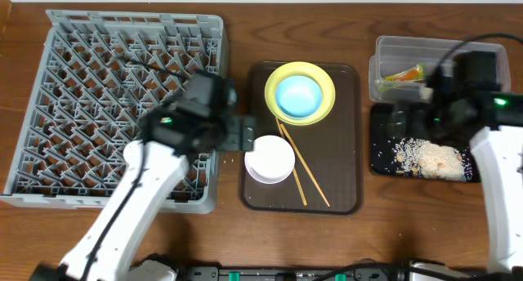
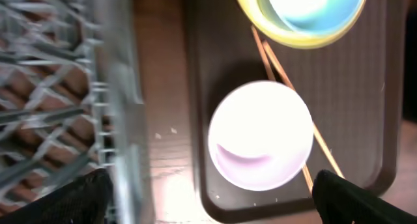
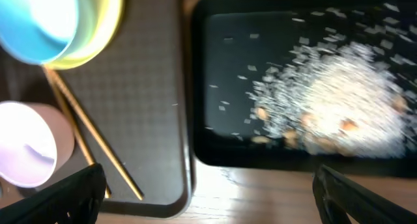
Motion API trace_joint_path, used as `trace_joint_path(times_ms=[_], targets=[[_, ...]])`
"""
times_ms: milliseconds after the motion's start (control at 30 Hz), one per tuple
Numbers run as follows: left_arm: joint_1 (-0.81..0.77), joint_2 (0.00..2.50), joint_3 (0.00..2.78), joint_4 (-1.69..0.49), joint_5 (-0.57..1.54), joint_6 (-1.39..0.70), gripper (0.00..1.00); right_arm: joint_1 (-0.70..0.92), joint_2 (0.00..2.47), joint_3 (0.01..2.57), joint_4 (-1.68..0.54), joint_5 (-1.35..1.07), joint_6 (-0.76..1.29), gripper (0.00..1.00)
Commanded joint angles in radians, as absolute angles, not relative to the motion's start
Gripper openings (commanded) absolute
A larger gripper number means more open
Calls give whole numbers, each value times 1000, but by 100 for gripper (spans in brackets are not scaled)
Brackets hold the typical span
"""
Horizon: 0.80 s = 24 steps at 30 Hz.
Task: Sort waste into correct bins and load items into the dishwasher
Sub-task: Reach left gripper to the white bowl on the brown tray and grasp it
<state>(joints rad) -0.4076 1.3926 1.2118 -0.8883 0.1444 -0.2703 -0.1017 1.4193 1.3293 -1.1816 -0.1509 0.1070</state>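
The grey dish rack point(image 1: 114, 101) fills the left. On the brown serving tray point(image 1: 343, 150) a light blue bowl point(image 1: 297, 95) sits in the yellow plate point(image 1: 327, 93), with the pale pink bowl point(image 1: 270, 158) and chopsticks point(image 1: 302, 171) nearer. My left gripper point(image 2: 212, 198) is open and empty, above the tray's left edge beside the pink bowl point(image 2: 260, 136). My right gripper point(image 3: 208, 198) is open and empty over the left side of the black tray point(image 3: 215, 87), which holds rice scraps point(image 3: 339, 113). The wrapper point(image 1: 404, 73) lies in the clear tub point(image 1: 392, 56). The white cup in the rack and the paper in the tub are partly seen.
The rack's right wall point(image 2: 117, 87) is close to my left gripper. Bare wood shows between rack and serving tray point(image 1: 233, 85) and along the table's front edge. The clear tub stands directly behind the black tray at the right.
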Motion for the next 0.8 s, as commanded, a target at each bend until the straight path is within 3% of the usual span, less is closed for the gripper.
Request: trace_joint_path(times_ms=[0, 167, 567, 700, 767], targets=[[-472, 1457, 1229, -874, 124, -294, 99, -165, 1404, 1354, -1202, -162, 126, 99], [-554, 1551, 1228, -797, 157, -309, 99, -193, 1405, 1354, -1205, -161, 126, 99], [-761, 1790, 1228, -700, 140, -312, 85, -193, 1405, 1353, -1205, -161, 126, 99], [-791, 1841, 1228, -696, 60, -312, 66, -193, 1405, 1353, -1206, -162, 126, 99], [-801, 1864, 1228, -697, 22, -312, 62, -193, 1405, 1353, -1209, -162, 126, 99]])
